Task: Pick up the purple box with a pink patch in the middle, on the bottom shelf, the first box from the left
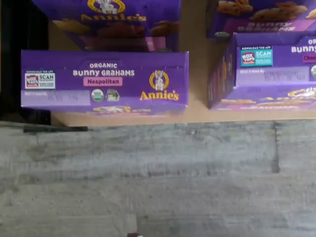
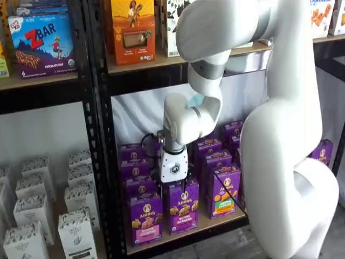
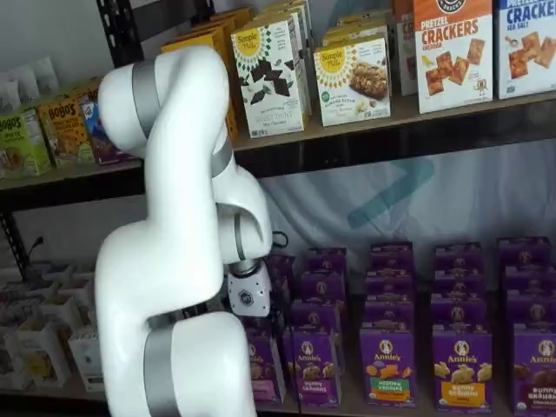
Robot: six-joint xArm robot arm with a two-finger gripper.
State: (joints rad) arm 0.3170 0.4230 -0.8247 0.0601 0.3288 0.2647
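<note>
In the wrist view the purple box (image 1: 103, 81) shows from above: an Annie's Bunny Grahams carton with a pink "Neapolitan" patch, at the front edge of the bottom shelf (image 1: 197, 106). In a shelf view it stands upright (image 2: 145, 218) at the left front of the tan board (image 2: 218, 222), pink band low on its front. The gripper (image 2: 172, 187) hangs just above and to the right of it, its white body above the next carton. The black fingers do not show plainly against the dark cartons. In the other shelf view (image 3: 248, 297) the arm hides the fingers and most of the box.
More purple cartons stand to the right and behind, one with a purple label (image 2: 183, 210) and one with a green-orange patch (image 2: 225, 191). A black rack post (image 2: 101, 162) stands close on the left, white cartons (image 2: 32, 216) beyond it. Grey floor (image 1: 158, 177) lies in front.
</note>
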